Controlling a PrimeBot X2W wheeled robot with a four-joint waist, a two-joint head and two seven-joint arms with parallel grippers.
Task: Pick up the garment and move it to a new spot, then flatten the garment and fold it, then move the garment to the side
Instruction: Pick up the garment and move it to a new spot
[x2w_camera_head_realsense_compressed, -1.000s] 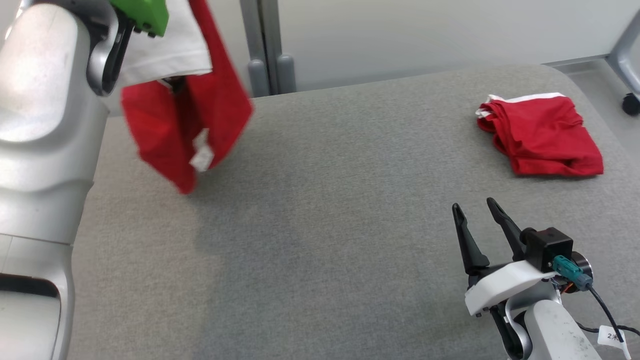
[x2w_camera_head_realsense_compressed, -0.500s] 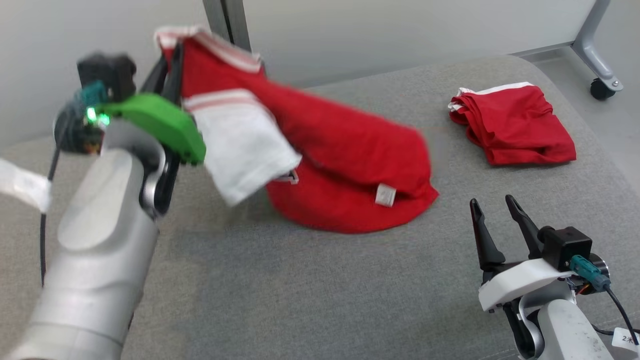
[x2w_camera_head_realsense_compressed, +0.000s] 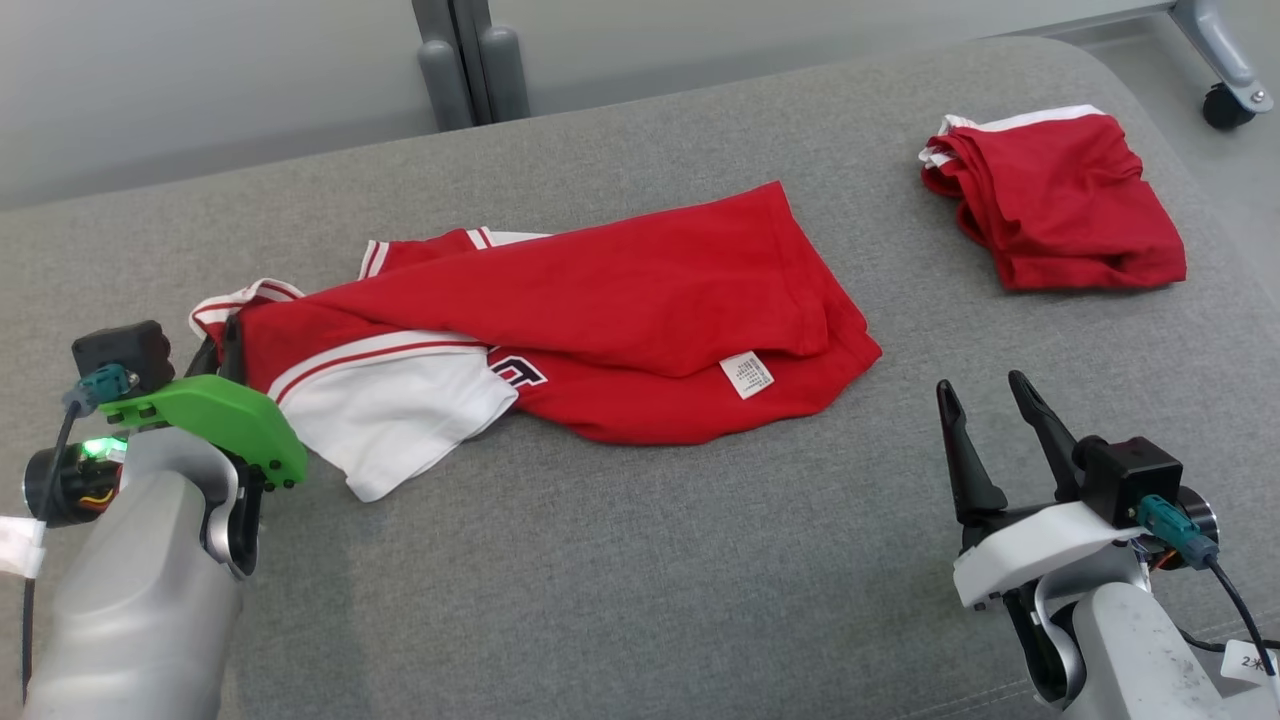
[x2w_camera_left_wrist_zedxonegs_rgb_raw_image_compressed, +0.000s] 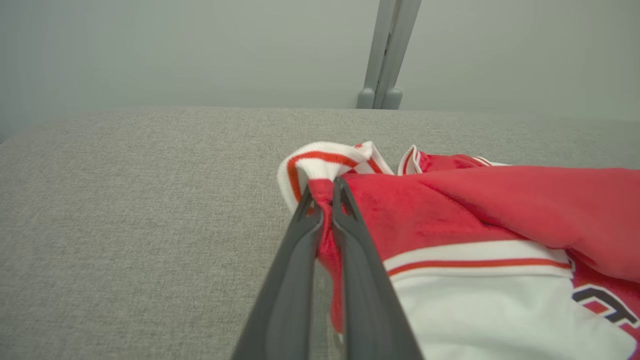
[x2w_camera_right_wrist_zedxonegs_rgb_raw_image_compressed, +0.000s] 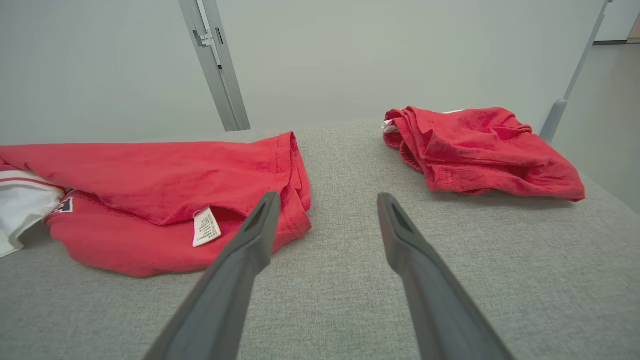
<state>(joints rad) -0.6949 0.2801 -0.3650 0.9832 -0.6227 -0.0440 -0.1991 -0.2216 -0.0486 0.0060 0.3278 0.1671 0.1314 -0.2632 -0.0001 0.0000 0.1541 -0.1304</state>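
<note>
garments: 2, spread garment (x2w_camera_head_realsense_compressed: 640, 300) and folded garment (x2w_camera_head_realsense_compressed: 1070, 200) | grippers: 2, left gripper (x2w_camera_left_wrist_zedxonegs_rgb_raw_image_compressed: 322, 192) and right gripper (x2w_camera_head_realsense_compressed: 982, 385) | caster wheel (x2w_camera_head_realsense_compressed: 1225, 105): 1

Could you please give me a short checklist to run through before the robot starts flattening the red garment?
1. The garment lies on the grey surface: ok.
2. Garment spread flat: not ok, bunched and doubled over.
3. The left gripper is shut on its striped trim: ok.
4. The right gripper is open, holding nothing: ok.
5. Gap to the folded red garment: ok.
6. Far sleeve's position: cannot tell.
</note>
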